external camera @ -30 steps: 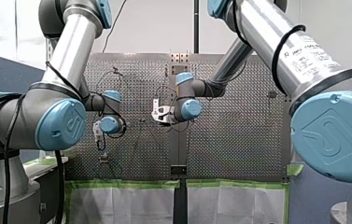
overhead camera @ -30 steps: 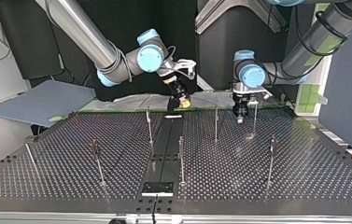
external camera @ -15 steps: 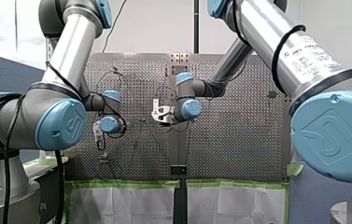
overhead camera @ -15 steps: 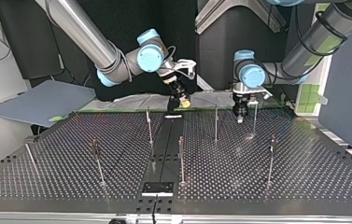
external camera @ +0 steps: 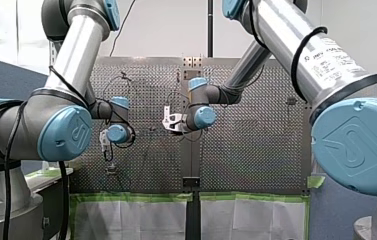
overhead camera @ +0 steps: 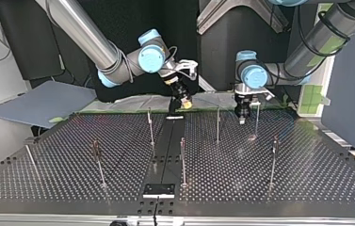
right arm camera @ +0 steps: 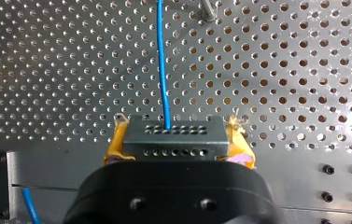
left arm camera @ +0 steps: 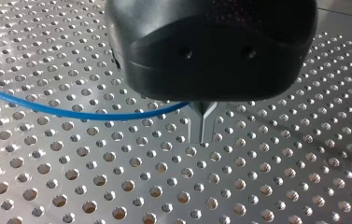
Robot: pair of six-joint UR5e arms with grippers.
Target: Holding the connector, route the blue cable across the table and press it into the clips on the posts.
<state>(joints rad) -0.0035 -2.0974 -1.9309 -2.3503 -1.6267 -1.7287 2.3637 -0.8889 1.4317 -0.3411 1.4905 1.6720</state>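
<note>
Grey connector sits clamped by its two ends between the yellow pads of our right gripper, block level. The blue cable leaves its face and runs straight ahead over the perforated table. Top view: that gripper hangs over the dark centre strip at the table's edge nearest the arms. Our left gripper sits low over the table by the same edge, toward the corner at the top view's right, just beside a thin post. Its metal fingers are pressed together, no gap showing. The cable sweeps in from the side and disappears under the gripper body right at the finger roots, so we judge it nipped there, not certain. More posts stand spread over the table. The clips are too small to make out and the cable too thin to trace in the top view, so we can't say any clip is filled. Judged step: early routing, connector held, cable being guided toward the first post. Next move calls for the left gripper lining the cable up with that post's clip and pushing it in, while the right keeps the connector steady under light tension. Slack or a sideways pull could let it skip the clip.
</note>
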